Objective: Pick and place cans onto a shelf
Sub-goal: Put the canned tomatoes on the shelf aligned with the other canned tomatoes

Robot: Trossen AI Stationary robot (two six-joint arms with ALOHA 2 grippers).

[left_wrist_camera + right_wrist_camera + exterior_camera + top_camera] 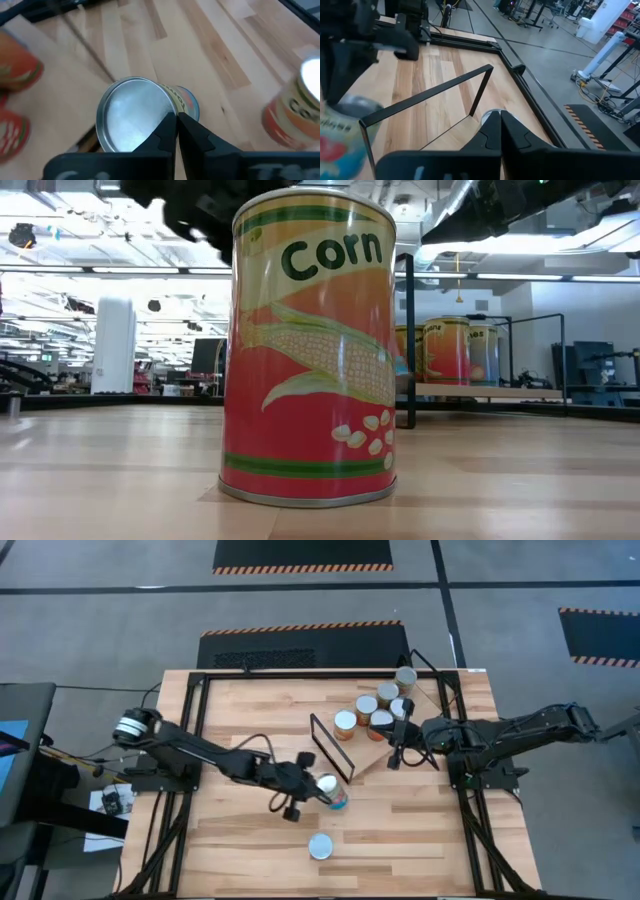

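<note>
A can with a silvery top [131, 114] and a blue side label [338, 802] hangs tilted just above the tabletop, near the middle. My left gripper [318, 790] is shut at its top rim. A red-orange corn can [320, 845] stands upright nearer the front edge and fills the low view [310, 345]. The shelf [378, 753] is a light-wood board with a black wire frame [330, 745] at its left end. It carries several cans [368, 708]. My right gripper [396, 758] is shut and empty above the board, right of the frame. My left gripper has its shut fingertips [169, 124] at the can's top rim [167, 102], on the side toward the arm, coming slantwise from above and from the table's left. The rim lies between the fingers.
Black frame rails [190, 740] run along the left and right sides of the slatted tabletop. Bare wood lies left of the wire frame and along the front, around the corn can.
</note>
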